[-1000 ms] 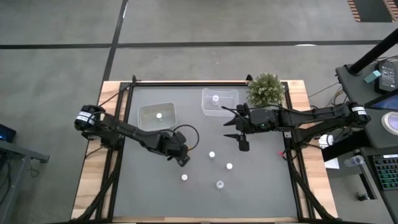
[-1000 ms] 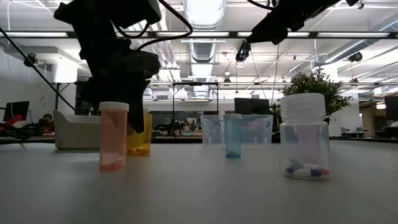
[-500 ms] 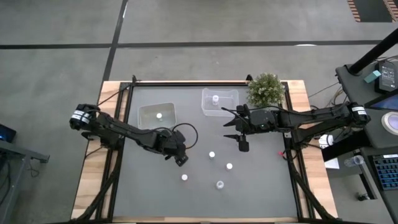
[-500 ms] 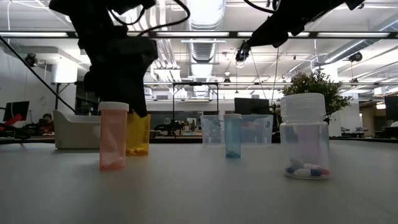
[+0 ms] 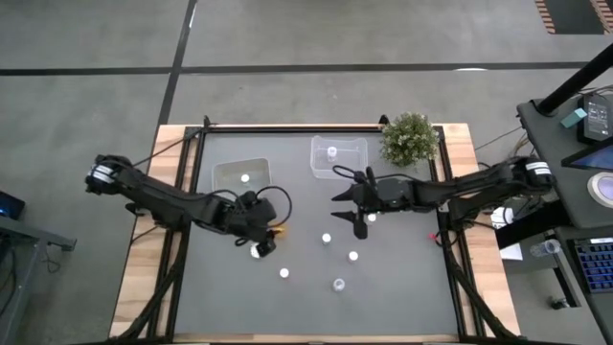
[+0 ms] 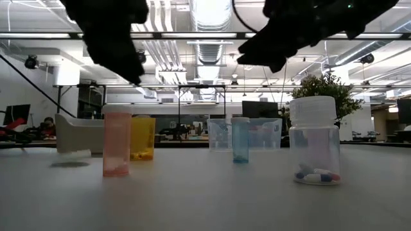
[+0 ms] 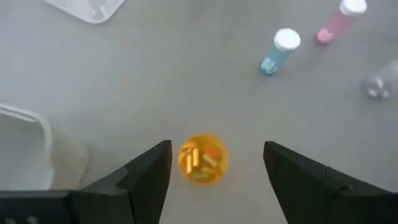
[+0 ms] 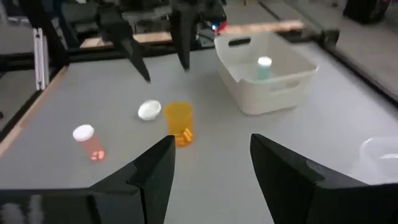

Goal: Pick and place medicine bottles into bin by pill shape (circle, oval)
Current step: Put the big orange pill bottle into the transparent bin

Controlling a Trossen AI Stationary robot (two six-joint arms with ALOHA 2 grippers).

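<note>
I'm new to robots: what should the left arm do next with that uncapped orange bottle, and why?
Probably lower the left gripper onto the orange bottle and close: its jaws stand open either side of it, and the white cap lies beside it.

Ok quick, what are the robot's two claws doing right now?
Left tool: open, holding nothing, above the uncapped yellow bottle.
Right tool: open, holding nothing, raised off the table.

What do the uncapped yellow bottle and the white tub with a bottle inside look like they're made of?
Yellow bottle: likely translucent amber plastic, glossy; its pills show through the wall. White tub: apparently opaque molded plastic, matte, with a cut-out handle slot and thin rim.
</note>
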